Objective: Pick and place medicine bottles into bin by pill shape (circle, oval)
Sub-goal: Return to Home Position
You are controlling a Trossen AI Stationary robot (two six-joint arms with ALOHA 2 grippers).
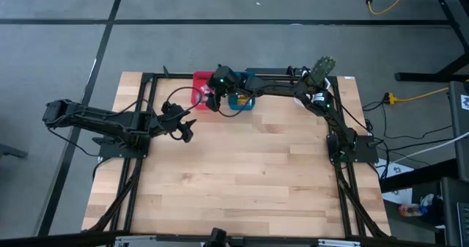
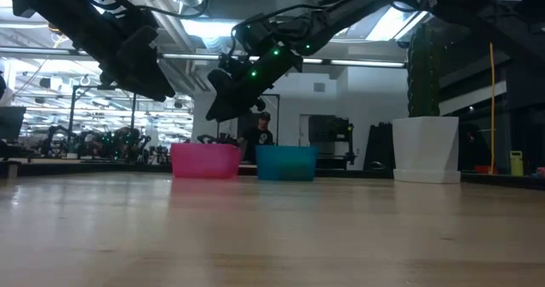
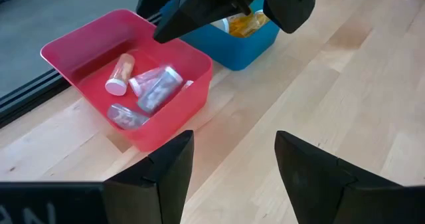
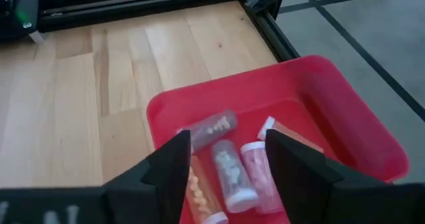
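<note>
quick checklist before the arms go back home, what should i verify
1. Right gripper empty: ok. It is open over the red bin and holds nothing.
2. Right gripper above the bin rim: ok. The low view shows a gap.
3. Left gripper empty: ok. It is open above the table.
4. Bottles settled in the red bin: ok. All lie on its floor.
5. Blue bin contents: cannot tell. The right gripper hides most of it.
6. Stray bottles on the table: ok, none seen.
</note>
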